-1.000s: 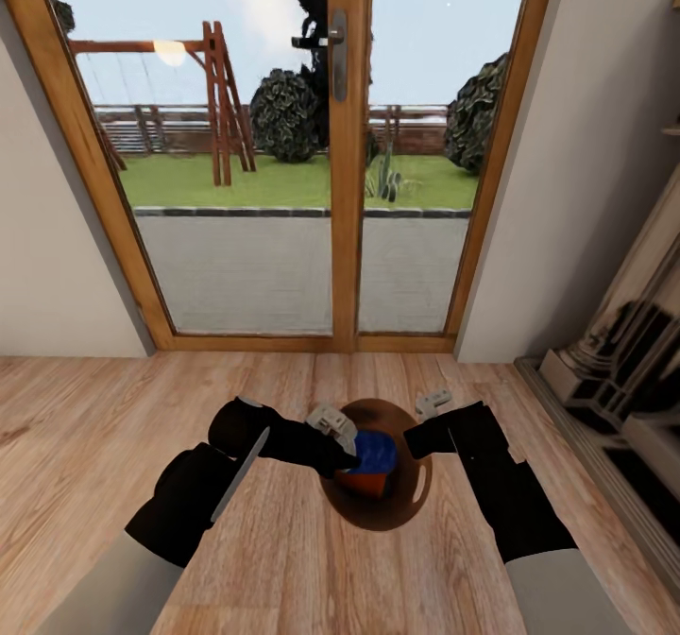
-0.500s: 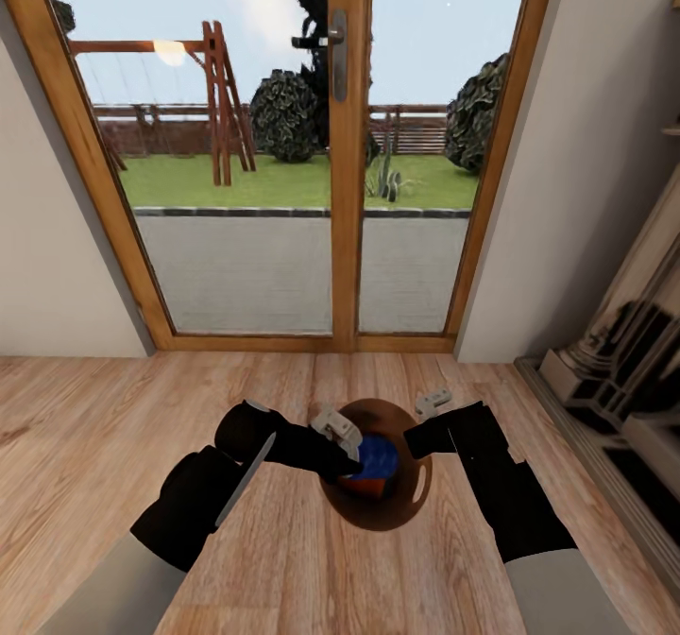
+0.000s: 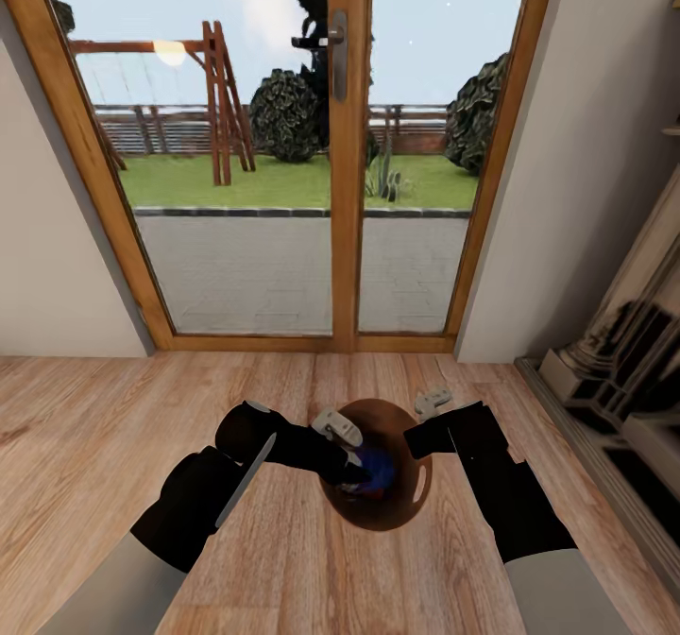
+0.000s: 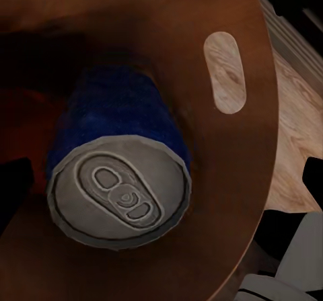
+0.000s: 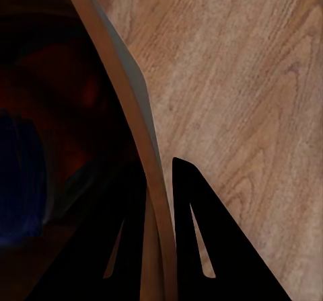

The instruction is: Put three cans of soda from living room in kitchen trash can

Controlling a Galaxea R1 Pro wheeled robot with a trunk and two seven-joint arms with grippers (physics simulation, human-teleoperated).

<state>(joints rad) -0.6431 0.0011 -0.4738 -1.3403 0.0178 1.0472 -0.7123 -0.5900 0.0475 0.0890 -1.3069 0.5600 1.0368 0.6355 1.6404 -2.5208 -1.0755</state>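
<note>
Lower now, the blue can (image 4: 118,180) sits inside the bin (image 3: 420,484) (rim pinched at three o'clock by the right gripper (image 5: 159,180)); left gripper (image 3: 338,432) state unclear.

The head camera looks down over both arms at the trash can (image 3: 401,503); both wrist cameras sit close, sharing its brown inside.

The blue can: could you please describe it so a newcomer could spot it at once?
Find the wood-framed glass doors; on the plank floor before them sits a round brown-lined bin. The blue can is inside, grey pull-tab top showing, beside something orange-red.
</note>
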